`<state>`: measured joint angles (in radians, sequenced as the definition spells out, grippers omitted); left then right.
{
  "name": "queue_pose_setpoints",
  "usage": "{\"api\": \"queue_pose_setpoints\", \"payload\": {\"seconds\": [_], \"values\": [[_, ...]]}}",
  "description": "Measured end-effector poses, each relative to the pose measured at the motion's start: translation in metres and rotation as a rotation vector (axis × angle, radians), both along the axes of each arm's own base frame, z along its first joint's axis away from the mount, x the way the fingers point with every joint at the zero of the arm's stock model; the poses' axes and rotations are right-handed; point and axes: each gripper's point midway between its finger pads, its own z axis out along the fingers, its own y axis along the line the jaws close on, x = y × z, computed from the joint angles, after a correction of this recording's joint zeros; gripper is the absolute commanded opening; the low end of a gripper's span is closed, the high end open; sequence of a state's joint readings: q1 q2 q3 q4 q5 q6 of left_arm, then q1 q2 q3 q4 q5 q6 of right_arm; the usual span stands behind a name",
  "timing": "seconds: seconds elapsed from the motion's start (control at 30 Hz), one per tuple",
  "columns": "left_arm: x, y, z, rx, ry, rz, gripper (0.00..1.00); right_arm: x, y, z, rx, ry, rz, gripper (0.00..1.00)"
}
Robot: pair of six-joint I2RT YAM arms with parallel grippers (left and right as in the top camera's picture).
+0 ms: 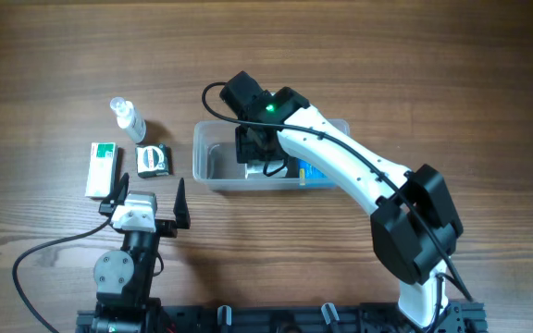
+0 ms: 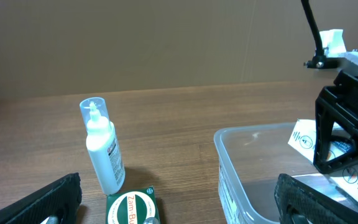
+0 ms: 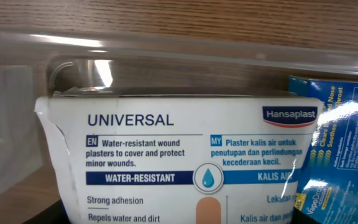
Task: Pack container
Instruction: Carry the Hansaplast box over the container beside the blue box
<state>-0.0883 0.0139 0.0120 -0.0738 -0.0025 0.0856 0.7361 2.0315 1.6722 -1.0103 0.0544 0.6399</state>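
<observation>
1. Left gripper (image 1: 151,183): my 2 fingers are spread wide and hold nothing. The gripper sits well above the table (image 1: 452,65), left of the container (image 1: 202,159) and apart from it.

2. Right gripper (image 1: 259,159): my right arm reaches in from the right, and the gripper points down inside the container. From overhead the wrist body hides the fingers. The right wrist view does not show them clearly either, so I cannot tell whether they are spread or closed on anything.

3. Container: a clear rectangular tub, upright, near the table's centre. It holds 2 items:
- 1 white plaster box (image 3: 179,162) marked "UNIVERSAL" and "Hansaplast". It fills the right wrist view, close to the clear wall.
- 1 blue box (image 3: 337,143), which the right corner of the plaster box overlaps.

4. Outside the container, to its left, are 3 items:
- 1 small white spray bottle (image 2: 101,149), upright, cap on.
- 1 dark box (image 1: 154,159) with a round white label, between the spray bottle and my left gripper.
- 1 green-and-white box (image 1: 103,168), lying flat just beside the dark box, not touching it.
</observation>
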Motion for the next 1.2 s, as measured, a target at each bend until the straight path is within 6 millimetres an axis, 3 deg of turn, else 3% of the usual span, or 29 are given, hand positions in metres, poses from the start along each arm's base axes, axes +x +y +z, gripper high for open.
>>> {"api": "queue_pose_setpoints", "payload": {"seconds": [0.37,0.67,0.93,1.2], "values": [[0.000,0.000,0.000,0.000,0.000,0.000,1.00,0.003,-0.017,-0.003,-0.087,-0.029,-0.019,0.72],[0.000,0.000,0.000,0.000,0.000,0.000,1.00,0.005,-0.037,-0.036,-0.111,-0.006,-0.057,0.72],[0.000,0.000,0.000,0.000,0.000,0.000,1.00,0.010,-0.034,-0.036,-0.094,-0.025,-0.059,0.73],[0.000,0.000,0.000,0.000,0.000,0.000,1.00,0.010,-0.034,-0.037,-0.096,-0.024,-0.048,0.81]]}}
